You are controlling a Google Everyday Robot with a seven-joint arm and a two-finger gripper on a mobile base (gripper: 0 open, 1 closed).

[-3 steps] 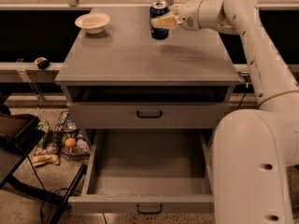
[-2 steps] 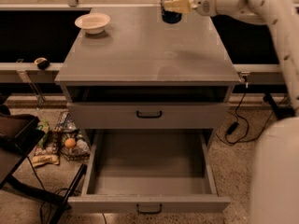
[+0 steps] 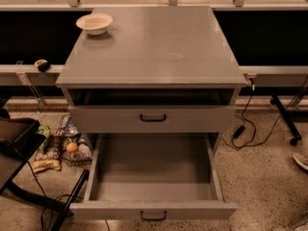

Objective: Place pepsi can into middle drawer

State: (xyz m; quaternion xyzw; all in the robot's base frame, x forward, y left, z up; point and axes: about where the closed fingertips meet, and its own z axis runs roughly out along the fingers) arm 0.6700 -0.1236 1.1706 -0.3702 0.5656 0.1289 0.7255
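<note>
**Pepsi can:** not visible in the camera view; where it is cannot be told.

**Gripper:** outside the camera view; its grip cannot be told.

**Middle drawer**: grey, pulled fully out toward the camera. The inside is a bare grey box. A small black handle sits centred on the front panel at the bottom edge of the view.

**Upper drawer**: grey and pushed in, with a like handle. A dark slot runs just above it, under the top.

**Cabinet top**: flat grey slab, overhanging the body on both sides.

**White bowl**: upright at the far left corner of the top.

**Floor**: speckled stone.
- Left of the open drawer: snack packets, an orange and a dark frame.
- Right of the open drawer: a black cable trailing, with bare floor beside the drawer's edge.
</note>
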